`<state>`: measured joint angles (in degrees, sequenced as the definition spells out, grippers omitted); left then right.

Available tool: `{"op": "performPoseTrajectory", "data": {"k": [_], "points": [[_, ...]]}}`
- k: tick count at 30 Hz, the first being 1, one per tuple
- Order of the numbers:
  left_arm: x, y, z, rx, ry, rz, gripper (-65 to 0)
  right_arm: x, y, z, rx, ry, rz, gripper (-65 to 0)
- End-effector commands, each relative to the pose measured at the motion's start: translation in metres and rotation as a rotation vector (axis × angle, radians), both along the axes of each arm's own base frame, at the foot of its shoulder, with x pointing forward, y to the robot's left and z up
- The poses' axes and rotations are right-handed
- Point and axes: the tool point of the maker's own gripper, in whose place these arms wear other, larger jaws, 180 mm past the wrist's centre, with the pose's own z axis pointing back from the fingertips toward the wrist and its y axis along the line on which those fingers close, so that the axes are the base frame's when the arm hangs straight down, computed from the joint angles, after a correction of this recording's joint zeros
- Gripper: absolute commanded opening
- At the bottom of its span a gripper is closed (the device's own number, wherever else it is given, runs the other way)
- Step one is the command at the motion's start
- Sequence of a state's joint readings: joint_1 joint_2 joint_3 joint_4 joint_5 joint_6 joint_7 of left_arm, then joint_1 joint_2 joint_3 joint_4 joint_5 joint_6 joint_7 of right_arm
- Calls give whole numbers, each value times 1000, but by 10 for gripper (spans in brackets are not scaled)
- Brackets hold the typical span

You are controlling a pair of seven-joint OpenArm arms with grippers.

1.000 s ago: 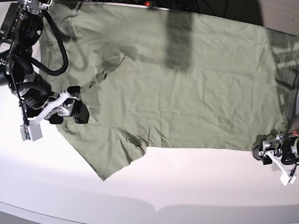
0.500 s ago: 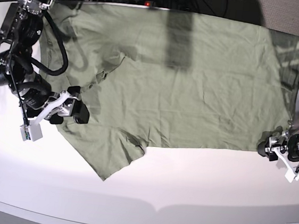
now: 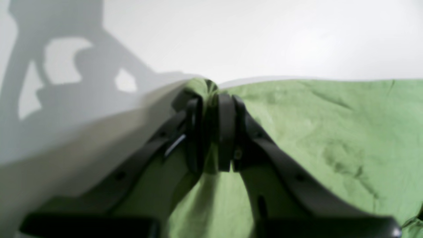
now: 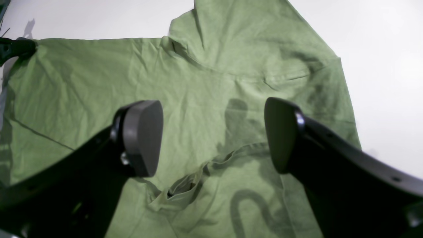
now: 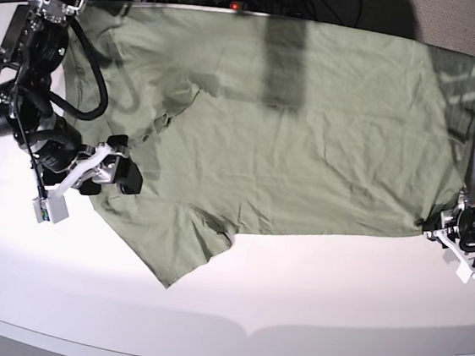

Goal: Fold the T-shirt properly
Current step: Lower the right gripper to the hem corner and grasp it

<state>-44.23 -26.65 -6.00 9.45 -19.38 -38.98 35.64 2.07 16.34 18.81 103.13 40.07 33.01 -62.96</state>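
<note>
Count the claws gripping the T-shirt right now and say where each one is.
1. The left claw is pinched on a corner of the T-shirt at its hem end. The right claw hangs open above the collar area, gripping nothing.

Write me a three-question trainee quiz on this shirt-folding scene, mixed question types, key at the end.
1. True or false: the left gripper has pinched the T-shirt.
2. The right gripper is: A) open above the shirt, B) shut on a sleeve, C) off the table.
3. Fill in: the left gripper grips the shirt at its ____.

Key: 1 true; 2 A; 3 corner.
</note>
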Motion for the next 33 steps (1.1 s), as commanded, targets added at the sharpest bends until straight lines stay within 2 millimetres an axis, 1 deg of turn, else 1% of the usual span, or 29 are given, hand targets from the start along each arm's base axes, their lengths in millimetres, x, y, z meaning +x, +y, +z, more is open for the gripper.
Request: {"op": "performPoseTrajectory", "data": {"k": [1,4,5,7,8,10,13,15,17,21,26,29,33], "points": [[10,5,12,4,-26,9,-570,8,-1,16,6,-56,3,-175],[12,6,13,2,-37,15,-571,9,-1,18,10,-66,1,-175],[13,6,14,2,-41,17,-589,10,-1,19,13,-73,-1,-175],[13,6,14,2,-45,18,-650,13,-2,21,8,-93,-10,-175],[14,6,14,2,-48,19,-650,15,-6,21,-11,-105,-22,-175],[16,6,15,1,-59,23,-650,22,-21,22,-91,-143,-67,-175],[24,5,22,-28,-103,55,-650,37,-46,24,-214,-188,-140,-176],[29,4,27,-52,-123,72,-650,47,-58,21,-244,-177,-174,-180],[29,4,28,-54,-124,74,-650,60,-66,19,-234,-157,-204,-180],[28,3,26,-53,-114,69,-650,86,-81,5,-214,-96,-250,-180],[28,3,26,-54,-114,69,-650,116,-96,-21,-163,25,-297,-180],[28,3,26,-54,-114,69,-650,125,-99,-40,-127,114,-312,-180],[28,3,26,-54,-114,69,-650,129,-100,-60,-95,187,-323,-180]]}}
